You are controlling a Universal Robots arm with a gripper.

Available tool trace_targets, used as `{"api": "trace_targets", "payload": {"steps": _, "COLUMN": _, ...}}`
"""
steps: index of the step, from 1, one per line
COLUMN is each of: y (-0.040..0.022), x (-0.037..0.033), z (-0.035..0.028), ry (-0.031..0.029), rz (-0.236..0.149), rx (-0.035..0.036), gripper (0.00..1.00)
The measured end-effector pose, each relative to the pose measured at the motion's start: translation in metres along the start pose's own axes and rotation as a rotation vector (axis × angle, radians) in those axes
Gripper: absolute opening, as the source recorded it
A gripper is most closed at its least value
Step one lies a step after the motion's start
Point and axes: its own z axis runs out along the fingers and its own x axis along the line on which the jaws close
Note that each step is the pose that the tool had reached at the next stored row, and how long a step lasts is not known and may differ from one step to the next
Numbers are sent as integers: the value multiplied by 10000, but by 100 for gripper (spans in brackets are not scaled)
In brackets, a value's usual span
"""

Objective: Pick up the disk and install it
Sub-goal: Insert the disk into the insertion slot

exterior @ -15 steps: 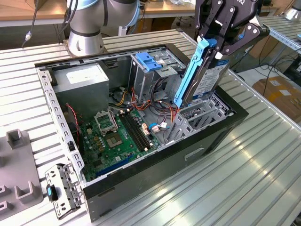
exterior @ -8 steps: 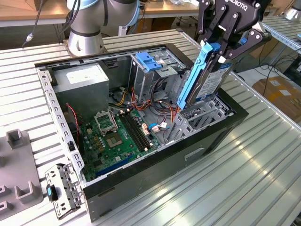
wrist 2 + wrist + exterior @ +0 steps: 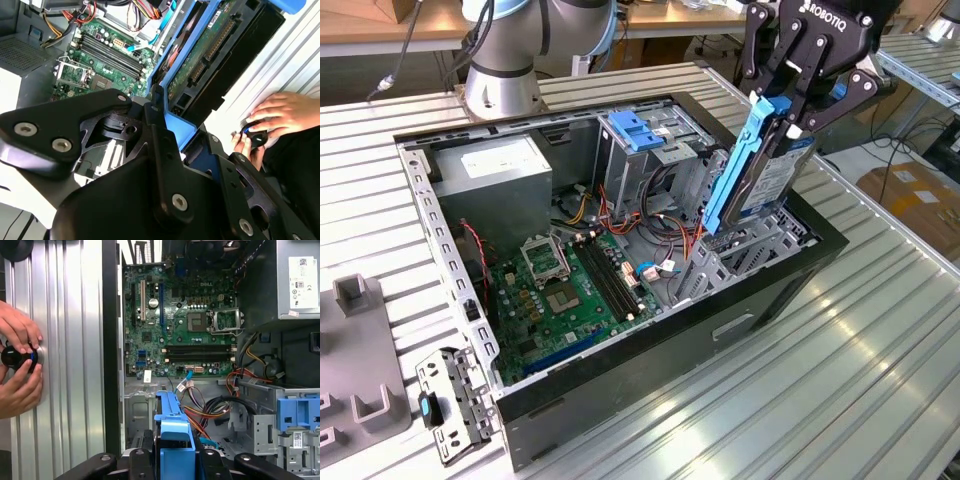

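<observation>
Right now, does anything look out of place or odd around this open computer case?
Yes. A person's hands rest on the table beside the case, around a small black knob, which is odd so near a working robot. The disk, clamped in the gripper, hangs upright on edge above the case, not seated.

The arm's base [image 3: 505, 60] stands at the exterior view's left, while the gripper [image 3: 798, 108] hangs at its right, pointing down. Its 2 fingers pinch the upright disk [image 3: 772, 178].

The disk [image 3: 762, 178] stands upright above the case [image 3: 650, 362].
</observation>
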Motion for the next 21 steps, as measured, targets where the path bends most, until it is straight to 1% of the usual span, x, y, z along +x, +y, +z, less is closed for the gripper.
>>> {"api": "trace_targets", "payload": {"steps": 4, "y": -50, "x": -3, "z": 57, "ry": 4, "rz": 1, "rx": 14, "gripper": 37}}
{"api": "trace_targets", "payload": {"steps": 13, "y": -88, "x": -7, "z": 185, "ry": 4, "rz": 2, "rx": 15, "gripper": 37}}
{"api": "trace_targets", "payload": {"steps": 15, "y": -97, "x": -7, "z": 227, "ry": 4, "rz": 1, "rx": 15, "gripper": 37}}
{"api": "trace_targets", "payload": {"steps": 21, "y": -115, "x": -9, "z": 267, "ry": 5, "rz": 2, "rx": 15, "gripper": 37}}
